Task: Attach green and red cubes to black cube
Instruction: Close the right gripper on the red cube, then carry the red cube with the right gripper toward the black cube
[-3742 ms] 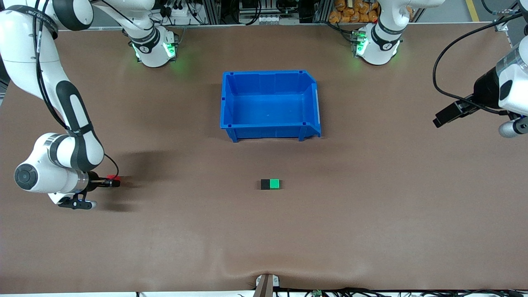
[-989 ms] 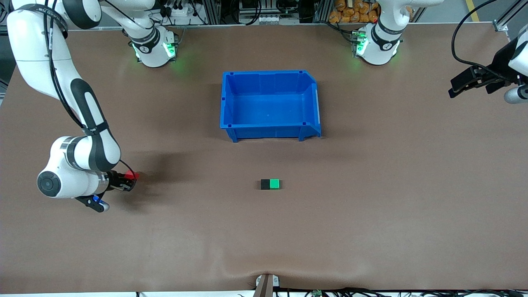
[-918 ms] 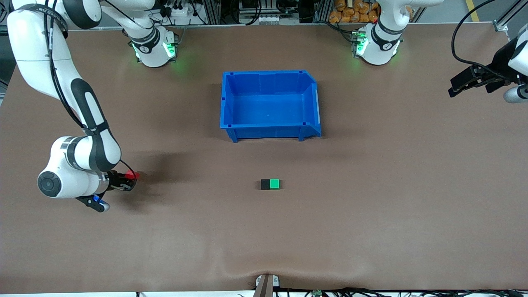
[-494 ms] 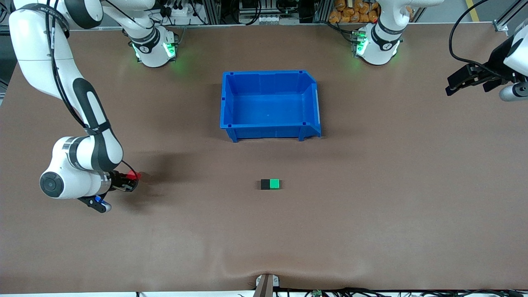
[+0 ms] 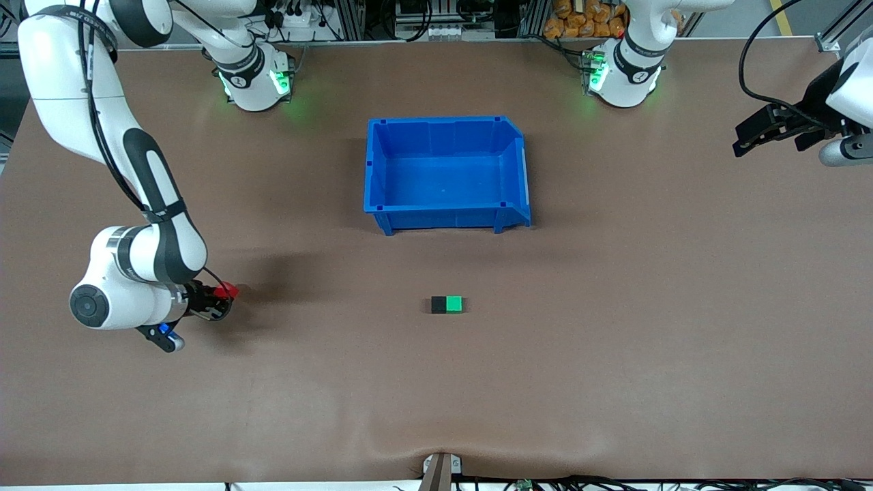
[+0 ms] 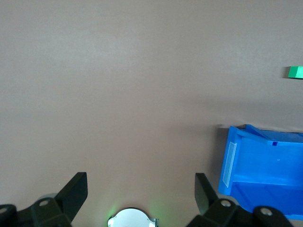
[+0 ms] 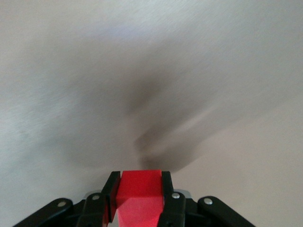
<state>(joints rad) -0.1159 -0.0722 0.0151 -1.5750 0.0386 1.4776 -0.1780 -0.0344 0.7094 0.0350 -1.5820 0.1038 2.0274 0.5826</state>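
Observation:
The red cube (image 5: 228, 292) (image 7: 139, 191) is clamped between the fingers of my right gripper (image 5: 222, 297) (image 7: 139, 182), which hangs low over the table at the right arm's end. The black cube (image 5: 438, 305) and the green cube (image 5: 454, 304) (image 6: 296, 72) lie joined side by side on the brown table, nearer to the front camera than the bin, with the green one toward the left arm's end. My left gripper (image 5: 749, 136) (image 6: 140, 184) is open and holds nothing. It hovers over the left arm's end of the table, well away from the cubes.
An empty blue bin (image 5: 447, 121) (image 6: 229, 163) stands mid-table, between the arm bases and the joined cubes. The arm bases (image 5: 256, 82) (image 5: 622, 78) glow green along the table's back edge.
My right gripper has carried the red cube a little way toward the joined cubes. The left gripper has drifted slightly. The black and green cubes have not moved.

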